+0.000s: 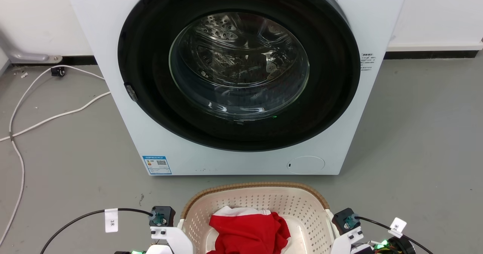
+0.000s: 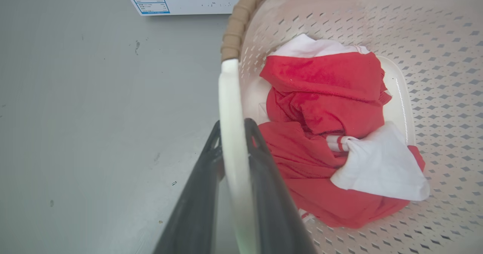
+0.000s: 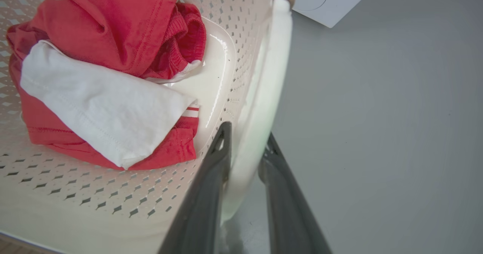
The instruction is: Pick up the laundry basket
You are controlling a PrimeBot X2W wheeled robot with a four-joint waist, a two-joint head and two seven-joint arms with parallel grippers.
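Cream-white perforated laundry basket, brown woven rim, on grey floor just before washing machine, red-and-white clothes inside. Pinching one white side handle each: left gripper, right gripper.

Bright, even, diffuse light with faint shadows. Reflections streak the door glass of the washing machine; glare sits on the laundry basket bottom. Wrist views bow at the edges.
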